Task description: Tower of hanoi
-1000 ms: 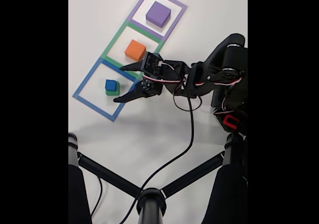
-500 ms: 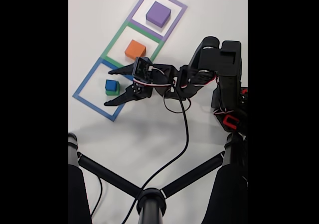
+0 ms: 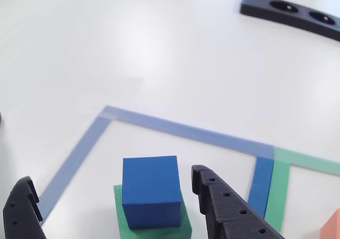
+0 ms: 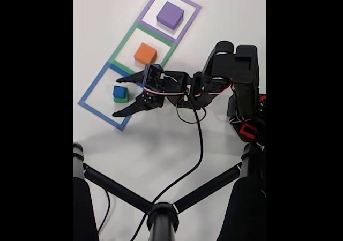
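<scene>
A small matte blue foam cube point(image 4: 119, 91) is sitting on top of a flatter green foam square block point(image 4: 122, 98), making a two-piece stack inside the blue tape outline point(image 4: 91, 91), the square nearest the lower-left corner of the white table point(image 4: 107, 16) in the fixed view. The stacking suits the puzzle, smaller piece resting on larger.

The black two-finger gripper point(image 4: 116, 96) is reaching in from the right of that view with its jaws spread wide and holding nothing. One fingertip is lying on each side of the stack, apart from it, probably so it can close on the blue cube alone. In the other view the blue cube point(image 3: 151, 190) is sitting between the two black fingers point(image 3: 223, 207), with clear gaps on both sides, and the green block point(image 3: 154, 225) is showing beneath it.

A salmon-orange foam square block point(image 4: 145, 53) is lying alone in the green tape outline point(image 4: 124, 42), the middle square. A larger purple foam square block point(image 4: 170, 14) is lying alone in the purple tape outline point(image 4: 187, 21), towards the table's top edge. Each outline seems to serve as one peg position.

A black bar with round holes point(image 3: 289, 13) is lying near the far edge in the other view.
</scene>
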### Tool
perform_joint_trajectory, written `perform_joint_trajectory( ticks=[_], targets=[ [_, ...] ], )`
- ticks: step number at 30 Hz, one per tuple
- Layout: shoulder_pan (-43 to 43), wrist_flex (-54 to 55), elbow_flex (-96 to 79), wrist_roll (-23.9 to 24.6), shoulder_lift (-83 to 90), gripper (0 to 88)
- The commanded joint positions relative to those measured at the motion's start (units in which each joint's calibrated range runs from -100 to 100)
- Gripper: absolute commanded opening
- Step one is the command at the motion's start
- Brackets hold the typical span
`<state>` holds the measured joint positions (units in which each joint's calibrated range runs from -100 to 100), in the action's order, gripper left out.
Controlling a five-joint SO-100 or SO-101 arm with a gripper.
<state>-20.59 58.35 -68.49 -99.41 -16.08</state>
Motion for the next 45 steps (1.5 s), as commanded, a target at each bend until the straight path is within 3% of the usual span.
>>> perform_joint_trajectory(
  ticks=[1, 12, 45],
  targets=[
    [-0.42, 1.26, -0.34, -0.59, 0.14, 29.3],
    [-0.26, 1.26, -1.43, -0.59, 0.14, 16.2],
    [-0.42, 3.85, -0.61, -0.59, -0.34, 2.3]
  ],
)
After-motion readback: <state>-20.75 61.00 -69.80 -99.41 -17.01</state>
